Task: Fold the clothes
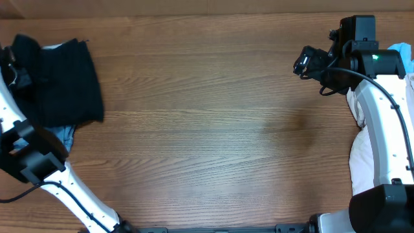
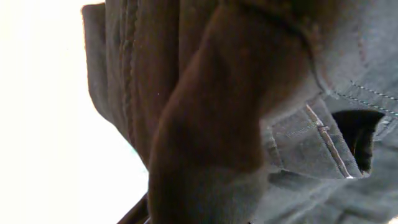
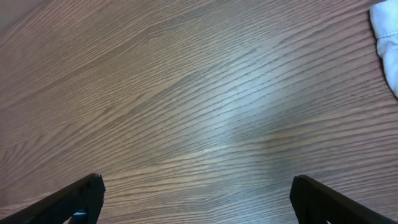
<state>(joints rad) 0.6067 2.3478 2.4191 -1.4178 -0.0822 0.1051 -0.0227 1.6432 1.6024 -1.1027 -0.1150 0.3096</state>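
The black garment point(image 1: 65, 81) lies bunched at the desk's point(image 1: 207, 129) far left edge, over a light-blue piece point(image 1: 65, 136). The left pincer point(image 1: 13, 71) grips it; its camera shows only dark fabric. The right pincer point(image 3: 196, 186), spread wide, hangs over bare wood near the far right corner, well apart from the black garment.

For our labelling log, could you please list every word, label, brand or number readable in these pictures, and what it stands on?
There are none. The black garment, the table and the white cloth show no writing in any view; the left wrist's close-up of dark fabric shows only seams and stitching.
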